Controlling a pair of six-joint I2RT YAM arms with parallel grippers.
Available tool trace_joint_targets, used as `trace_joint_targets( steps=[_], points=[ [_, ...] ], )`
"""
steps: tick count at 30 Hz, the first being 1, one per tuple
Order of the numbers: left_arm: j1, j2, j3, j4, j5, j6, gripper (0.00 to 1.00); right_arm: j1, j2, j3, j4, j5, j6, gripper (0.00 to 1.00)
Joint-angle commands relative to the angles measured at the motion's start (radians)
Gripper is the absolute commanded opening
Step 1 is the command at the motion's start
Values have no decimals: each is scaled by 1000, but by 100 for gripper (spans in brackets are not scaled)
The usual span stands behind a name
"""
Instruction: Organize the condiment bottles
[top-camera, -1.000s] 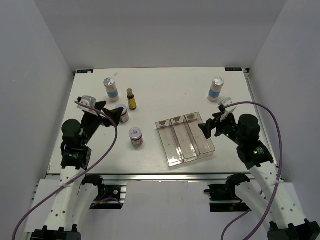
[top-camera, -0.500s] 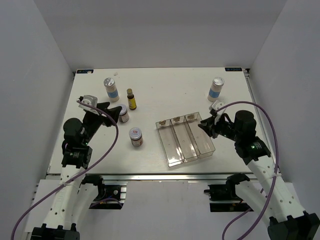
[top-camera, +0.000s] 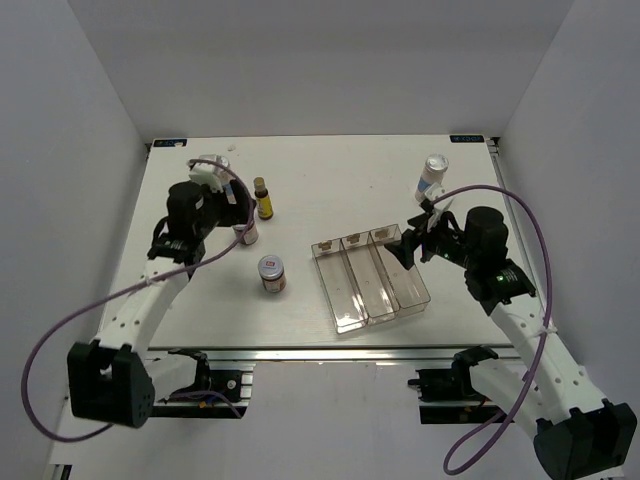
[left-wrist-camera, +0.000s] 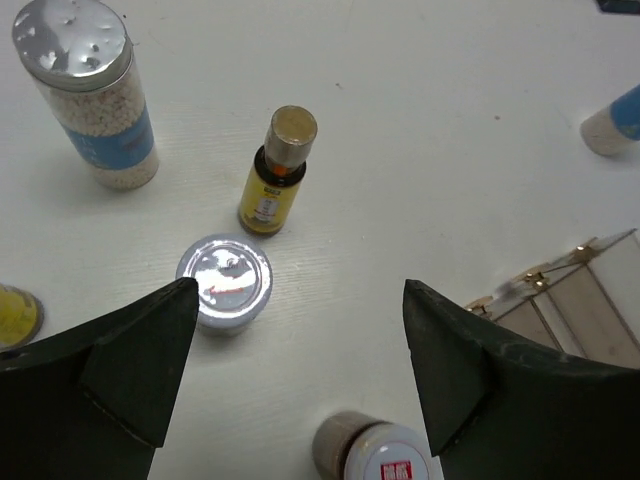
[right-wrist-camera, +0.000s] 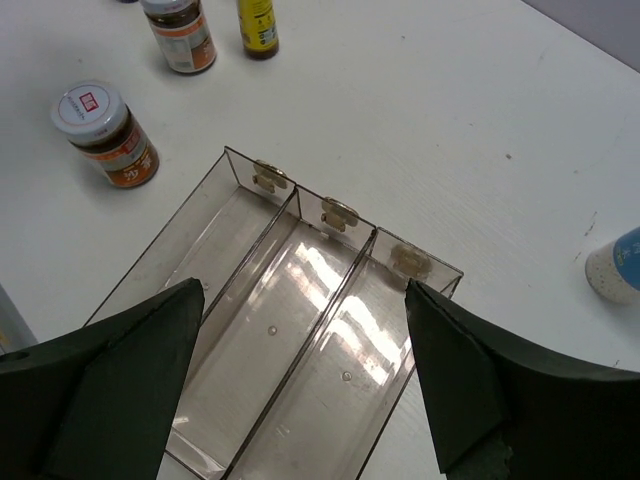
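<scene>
Hovering above the cluster near the far-left corner of the desk (top-camera: 340, 170), the left jaws are gaping wide and gripping nothing. From the left wrist, the silver-lidded jar (left-wrist-camera: 225, 283) is standing upright just beside the left finger's tip, off the middle of the gap. The jaws are therefore probably needing a small shift toward the left edge before descending. Its long axis is pointing straight up at the camera, so the fingers are facing its round wall from either flank.

The thin yellow bottle (left-wrist-camera: 277, 170) is standing just beyond it toward the far edge. The white blue-labelled bottle (left-wrist-camera: 88, 95) is standing nearer the far-left corner, and the jar with the red-printed lid (left-wrist-camera: 375, 450) is sitting on the near-edge side.

The right jaws are likewise spreading wide and empty, hanging over the clear 3-slot tray (right-wrist-camera: 300, 300), which is holding no bottle yet. The second white bottle (top-camera: 432, 178) is standing toward the far-right corner, nearer the right jaws. For the silver-lidded jar, the left jaws are looking the closer pair.
</scene>
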Motion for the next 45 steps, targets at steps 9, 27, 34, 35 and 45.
trace_joint_targets(
  steps=[9,27,34,35,45],
  points=[
    [-109,401,346,-119,-270,69,94,-3,-137,-26,76,69,33,89],
    [-196,697,549,-69,-457,97,66,-1,-139,-30,67,70,20,89],
    [-196,689,529,-49,-491,112,48,-3,-131,-29,63,59,20,89],
    [-196,688,528,-46,-488,114,43,-3,-131,-29,63,59,20,89],
    [-205,634,523,-15,-442,117,3,-1,-123,-33,62,66,17,89]
  ],
)
